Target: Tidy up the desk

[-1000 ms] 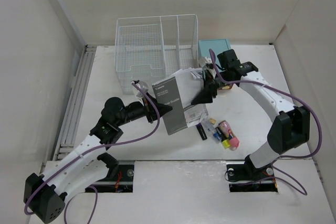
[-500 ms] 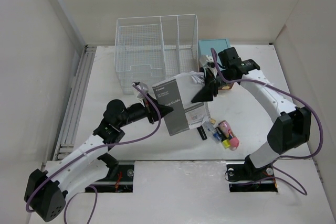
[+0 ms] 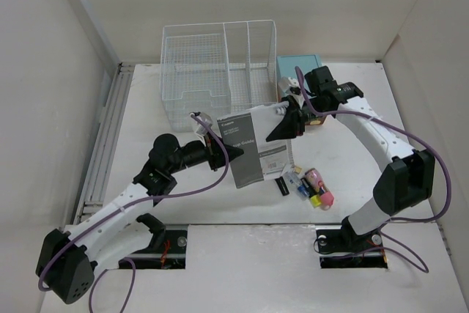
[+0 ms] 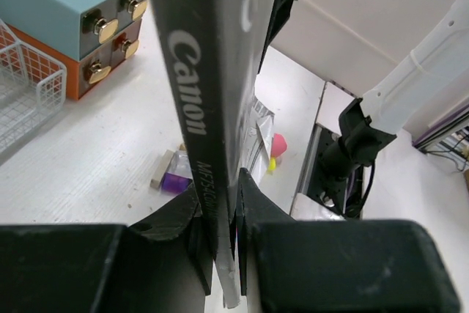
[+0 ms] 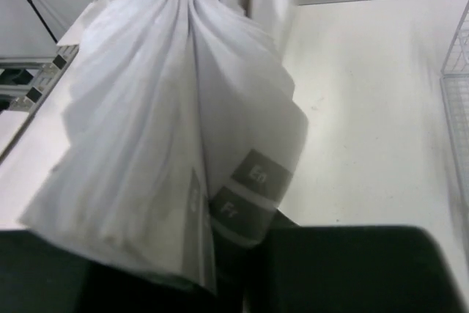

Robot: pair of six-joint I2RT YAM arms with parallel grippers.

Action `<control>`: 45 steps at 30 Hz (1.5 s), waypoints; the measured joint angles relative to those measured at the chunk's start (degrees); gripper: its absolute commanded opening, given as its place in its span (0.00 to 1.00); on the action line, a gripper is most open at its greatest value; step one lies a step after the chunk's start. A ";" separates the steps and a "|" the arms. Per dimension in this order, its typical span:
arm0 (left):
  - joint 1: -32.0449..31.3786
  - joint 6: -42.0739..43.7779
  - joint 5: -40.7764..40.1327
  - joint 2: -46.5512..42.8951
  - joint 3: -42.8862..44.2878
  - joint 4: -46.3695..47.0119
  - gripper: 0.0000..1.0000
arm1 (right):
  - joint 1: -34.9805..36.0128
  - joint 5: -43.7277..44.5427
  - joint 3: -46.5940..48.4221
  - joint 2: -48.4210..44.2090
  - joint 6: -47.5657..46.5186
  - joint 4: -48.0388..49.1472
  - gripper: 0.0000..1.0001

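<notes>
Black left gripper [image 4: 223,214] is pinching the Canon manual [image 3: 249,144] by its spine; the right gripper [image 3: 284,127] is clamping its fanned pages, holding it above the desk [image 3: 157,111]. Opening the left gripper to leave the manual to the right one seems wisest.

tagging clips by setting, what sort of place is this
Probably a lab robot cell staged as a desk: white tabletop walled by plain panels, two arms bolted at its near edge, plus a wire-mesh organizer and teal drawer box.
</notes>
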 measured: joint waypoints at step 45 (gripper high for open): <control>0.02 1.99 -20.79 -26.91 9.07 -23.54 0.92 | 3.15 70.69 21.46 7.69 42.64 43.54 0.00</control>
